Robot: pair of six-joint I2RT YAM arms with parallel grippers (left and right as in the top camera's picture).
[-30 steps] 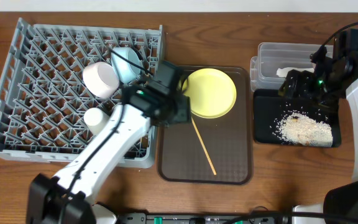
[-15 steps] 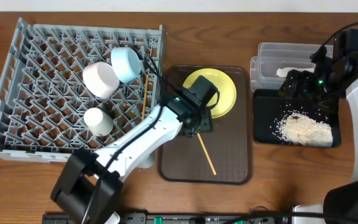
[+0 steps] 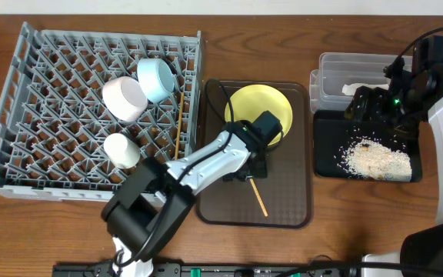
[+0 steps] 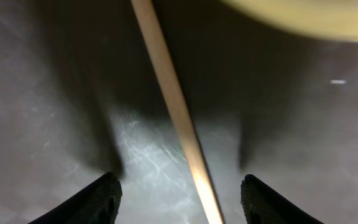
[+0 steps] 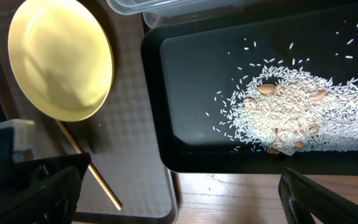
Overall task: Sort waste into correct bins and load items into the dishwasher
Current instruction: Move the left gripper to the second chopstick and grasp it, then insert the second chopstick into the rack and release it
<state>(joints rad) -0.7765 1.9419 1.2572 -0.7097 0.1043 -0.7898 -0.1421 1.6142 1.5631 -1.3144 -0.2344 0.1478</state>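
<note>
My left gripper [image 3: 246, 171] [image 4: 180, 199] is open, low over the brown serving tray, with a wooden chopstick [image 3: 257, 198] [image 4: 178, 118] lying between its fingers, untouched. The yellow plate [image 3: 261, 114] [image 5: 61, 62] lies on the tray just beyond it. A second chopstick [image 3: 178, 131] rests in the grey dish rack [image 3: 44, 61] beside the white bowl [image 3: 124, 98], the light blue bowl [image 3: 156, 78] and the white cup [image 3: 120, 148]. My right gripper [image 3: 365, 104] [image 5: 179, 193] is open and empty above the black tray [image 3: 325, 146] [image 5: 185, 93], which holds rice scraps [image 3: 374, 160] [image 5: 303, 118].
The clear tub [image 3: 337, 65] stands behind the black tray with the white napkin [image 3: 358, 88] in it. The brown serving tray [image 3: 283, 196] [image 5: 135, 155] lies between the rack and the bins. My left arm stretches across the rack's front right corner.
My left gripper left one chopstick in the rack and swung right and down onto the brown tray, over the second chopstick. The right arm has not moved.
</note>
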